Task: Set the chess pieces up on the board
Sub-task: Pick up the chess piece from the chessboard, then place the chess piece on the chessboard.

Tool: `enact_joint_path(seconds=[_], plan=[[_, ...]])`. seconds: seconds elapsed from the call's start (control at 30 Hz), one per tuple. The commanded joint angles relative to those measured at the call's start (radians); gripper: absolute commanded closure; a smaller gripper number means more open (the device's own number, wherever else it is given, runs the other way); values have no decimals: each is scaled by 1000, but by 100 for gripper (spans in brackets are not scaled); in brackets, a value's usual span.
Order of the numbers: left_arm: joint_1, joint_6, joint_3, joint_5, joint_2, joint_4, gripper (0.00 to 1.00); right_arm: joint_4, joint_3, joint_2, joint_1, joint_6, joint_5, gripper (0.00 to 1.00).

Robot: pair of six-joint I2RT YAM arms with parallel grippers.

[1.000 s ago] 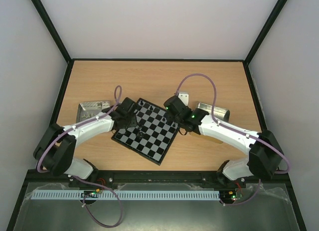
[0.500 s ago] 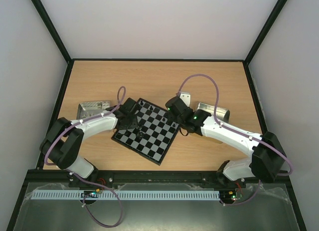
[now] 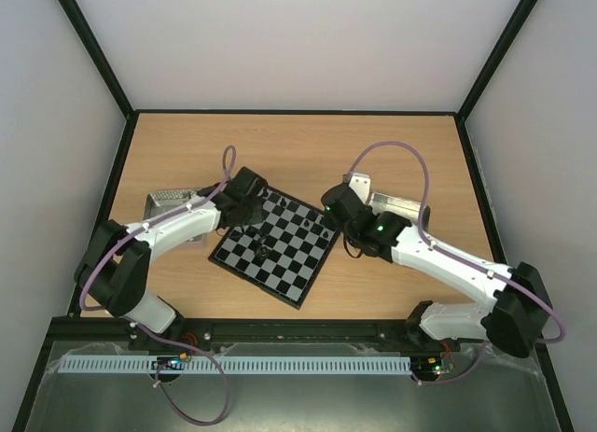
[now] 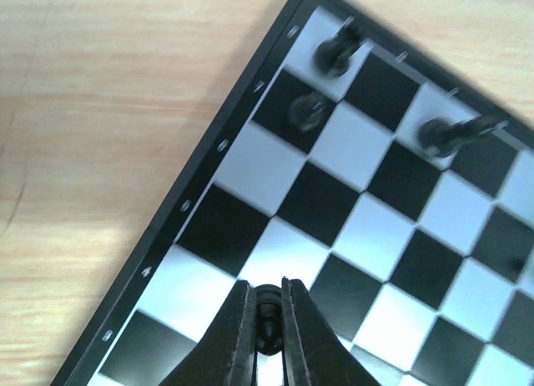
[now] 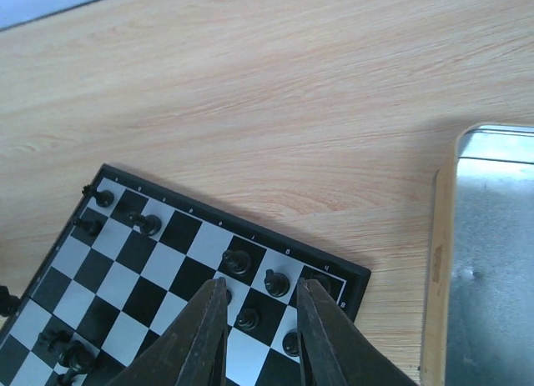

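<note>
The board (image 3: 280,264) lies as a diamond between the arms. My left gripper (image 3: 250,206) hovers over its far-left edge, shut on a tiny black chess piece (image 4: 268,318) that hangs above a light square of the board (image 4: 242,228). Three more chess pieces (image 4: 307,111) stand near the far corner. My right gripper (image 3: 328,227) is open over the right corner of the board (image 5: 158,265). Several chess pieces (image 5: 276,282) stand below and between its fingers (image 5: 204,336), none of them gripped.
A metal tray (image 3: 171,206) lies left of the board, behind the left arm. A second metal tray (image 3: 403,208) lies to the right, its rim (image 5: 492,261) close to the right gripper. A small metal bracket (image 3: 355,185) is mounted on the right wrist.
My left gripper has closed on a chess piece and moved toward the board's far-left edge. The right arm has drawn back slightly to the right, its jaws unchanged.
</note>
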Motion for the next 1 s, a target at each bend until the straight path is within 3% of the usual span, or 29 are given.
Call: enact_joint_path(seconds=[0.0,0.4,0.83,0.97], plan=[[5,35,90,33,47,-8,96,21,-39,-74,-3,45,84,77],[-9,43,307,-1,310,-22,94,19,-84,-107,-3,75,45,76],[-10,44,341,15,410,-17,93,28,-86,-104,-3,61,27,76],[-9,47,347,14,410,-29,87,28,-86,-103,-3,61,23,76]])
